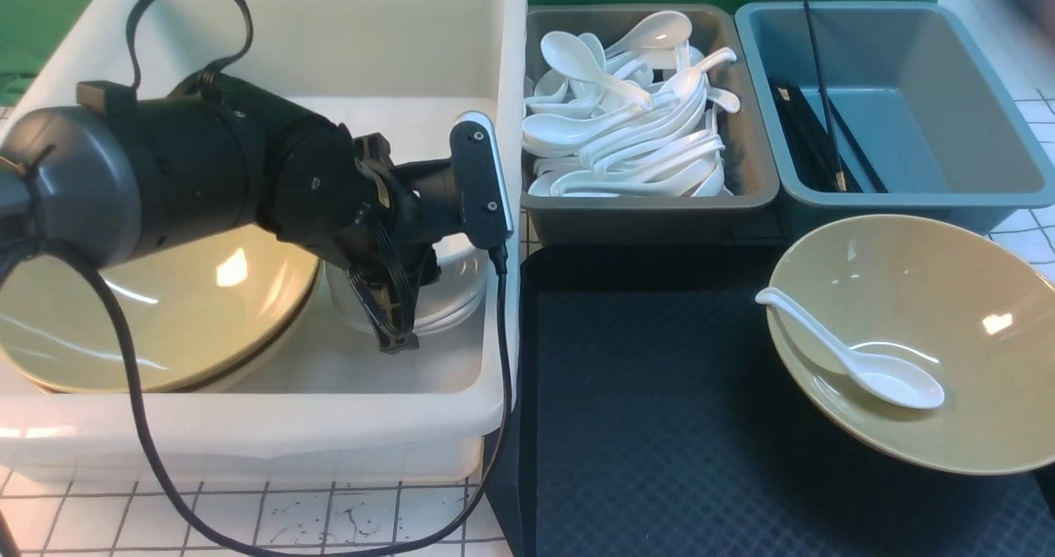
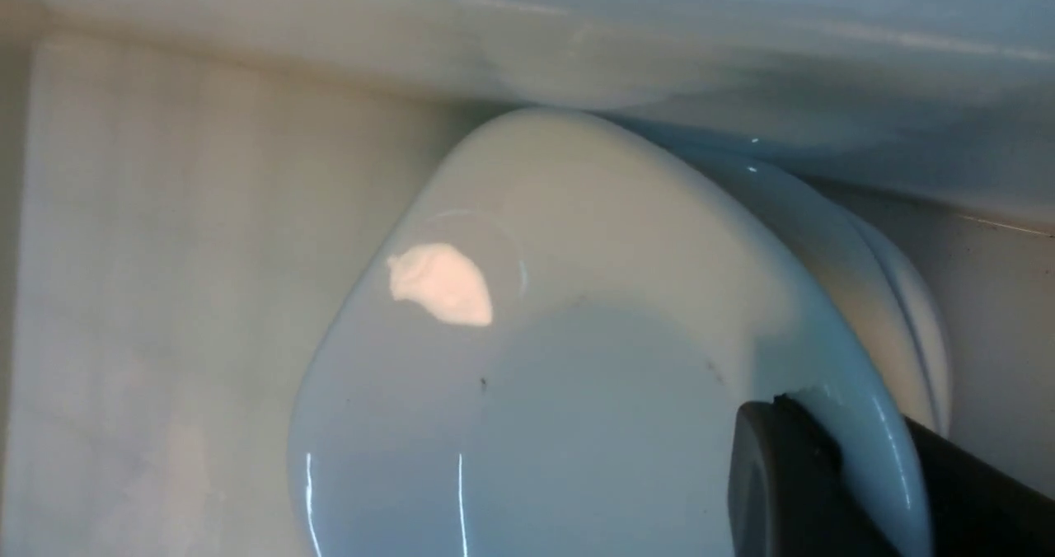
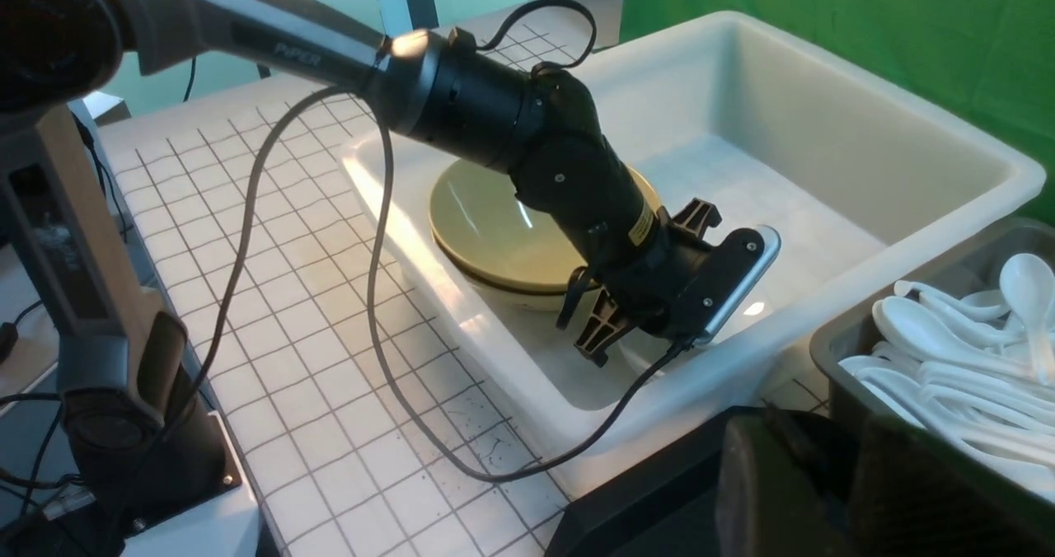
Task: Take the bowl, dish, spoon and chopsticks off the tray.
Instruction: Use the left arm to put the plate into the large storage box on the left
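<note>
1. Shows the left gripper point(image 1: 394, 326) pointing down inside the white tub point(image 1: 247, 450), with its jaws pinched narrow on the rim of the dish point(image 2: 577, 334).
2. Places the dish on top of a stack of other white dishes point(image 2: 898, 293), close against the tub wall that faces the tray point(image 1: 643, 425). Leaves open whether the dish rests on the stack or hangs just clear of it.
3. Marks the stacked tan bowls point(image 1: 165, 318) in the same tub, just beside the dishes on the robot's left.
4. Locates the bowl point(image 1: 931, 293) at the right side of the tray, near the blue-grey bin point(image 1: 972, 198).
5. Finds the spoon point(image 1: 882, 372) inside the bowl, with the scoop low in the basin and the handle running up toward the bowl's left rim.
6. Finds the chopsticks point(image 1: 824, 128) off the tray, lying in the blue-grey bin, with one stick propped up against the far rim.
7. Marks the grey bin point(image 1: 746, 194), heaped with white spoons point(image 1: 626, 128), between the tub and the blue-grey bin.
8. Gives the right gripper point(image 3: 857, 458) only as dark, blurred shapes at the edge of the right wrist view, above a corner of the tray. Cannot tell how wide its jaws stand.
</note>
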